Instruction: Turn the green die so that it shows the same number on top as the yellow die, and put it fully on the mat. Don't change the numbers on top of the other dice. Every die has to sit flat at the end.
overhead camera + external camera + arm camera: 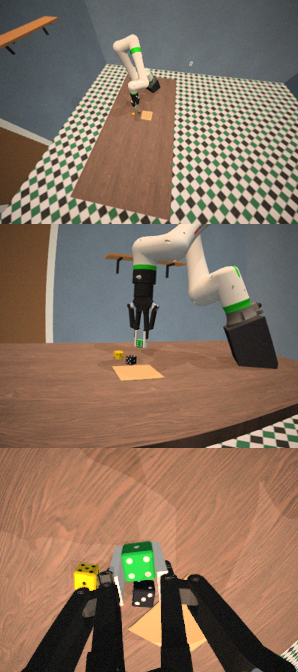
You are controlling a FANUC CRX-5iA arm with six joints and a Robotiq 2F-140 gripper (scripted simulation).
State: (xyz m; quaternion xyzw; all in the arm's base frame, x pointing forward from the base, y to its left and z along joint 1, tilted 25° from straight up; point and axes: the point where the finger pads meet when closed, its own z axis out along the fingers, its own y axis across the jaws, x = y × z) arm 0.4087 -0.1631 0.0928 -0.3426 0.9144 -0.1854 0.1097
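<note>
Tool (pixel 136 106) (pixel 140 341) (pixel 138 555) nearly closed, green die (pixel 136 107) (pixel 139 343) (pixel 138 564) between fingertips.

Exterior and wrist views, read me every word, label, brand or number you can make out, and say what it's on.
Red lettering on the white robot arm: too small and blurred to read.
Green die, yellow die, black die: pips only, no written numerals.
No other text visible.

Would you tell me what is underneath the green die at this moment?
The gripper holds the green die above the brown table. Its underside is hidden, so the number there cannot be read.
</note>
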